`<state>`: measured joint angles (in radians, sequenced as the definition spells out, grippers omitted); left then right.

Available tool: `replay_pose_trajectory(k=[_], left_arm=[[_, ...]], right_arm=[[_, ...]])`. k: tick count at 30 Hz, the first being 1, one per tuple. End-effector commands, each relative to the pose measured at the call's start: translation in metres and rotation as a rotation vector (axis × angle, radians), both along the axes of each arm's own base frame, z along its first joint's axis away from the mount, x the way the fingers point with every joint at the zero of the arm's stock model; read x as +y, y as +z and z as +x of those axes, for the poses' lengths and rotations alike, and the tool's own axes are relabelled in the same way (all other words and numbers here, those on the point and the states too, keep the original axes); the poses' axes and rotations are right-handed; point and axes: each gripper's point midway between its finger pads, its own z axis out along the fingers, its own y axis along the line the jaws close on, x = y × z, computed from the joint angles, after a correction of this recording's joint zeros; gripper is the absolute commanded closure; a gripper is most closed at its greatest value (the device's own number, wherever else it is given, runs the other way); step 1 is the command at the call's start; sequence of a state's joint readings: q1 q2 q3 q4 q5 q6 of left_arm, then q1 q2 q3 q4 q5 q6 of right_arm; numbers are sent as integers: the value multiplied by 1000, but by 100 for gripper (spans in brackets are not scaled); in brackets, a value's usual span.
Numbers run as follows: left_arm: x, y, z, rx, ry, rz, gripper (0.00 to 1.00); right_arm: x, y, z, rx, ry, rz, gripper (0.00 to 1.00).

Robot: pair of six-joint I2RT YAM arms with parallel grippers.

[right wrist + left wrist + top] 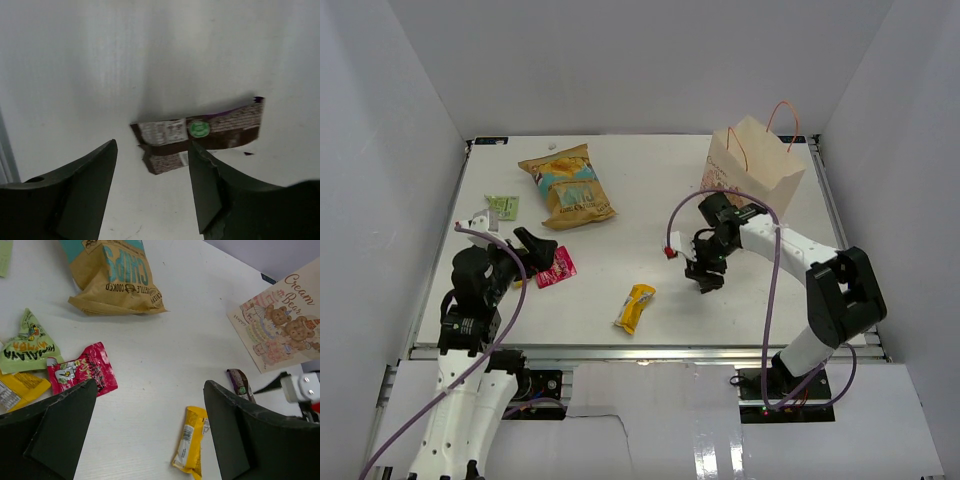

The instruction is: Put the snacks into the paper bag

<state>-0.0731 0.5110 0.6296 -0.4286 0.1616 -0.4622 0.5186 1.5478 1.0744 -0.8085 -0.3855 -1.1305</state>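
Note:
The cream paper bag (755, 165) stands upright at the back right, and its printed side shows in the left wrist view (280, 325). The tan-gold chip bag (567, 187) lies at the back left. A green packet (503, 207), a pink packet (557, 267) and a yellow packet (636, 307) lie on the table. My right gripper (705, 276) is open just above the dark brown bar (200, 135), whose near edge lies by the fingertips (152, 145). My left gripper (532, 255) is open and empty beside the pink packet (82, 371).
A second yellow packet (17, 387) lies under the green one (27, 345) by my left gripper. White walls enclose the table (650, 200) on three sides. A purple cable loops over each arm.

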Motion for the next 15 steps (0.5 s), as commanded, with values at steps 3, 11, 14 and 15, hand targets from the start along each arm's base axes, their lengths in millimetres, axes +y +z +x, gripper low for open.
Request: replay_pose_trajectory(k=[3, 11, 14, 15], left_arm=[[-10, -3, -14, 53, -4, -125, 2], [-7, -7, -12, 74, 16, -128, 2], [-9, -11, -10, 94, 8, -132, 2], [-10, -12, -10, 97, 4, -132, 2]], right_arm=[[20, 11, 54, -90, -485, 33, 32], [-1, -28, 33, 84, -1031, -64, 30], [-5, -37, 37, 70, -1092, -70, 34], [-6, -38, 40, 57, -1111, -69, 34]])
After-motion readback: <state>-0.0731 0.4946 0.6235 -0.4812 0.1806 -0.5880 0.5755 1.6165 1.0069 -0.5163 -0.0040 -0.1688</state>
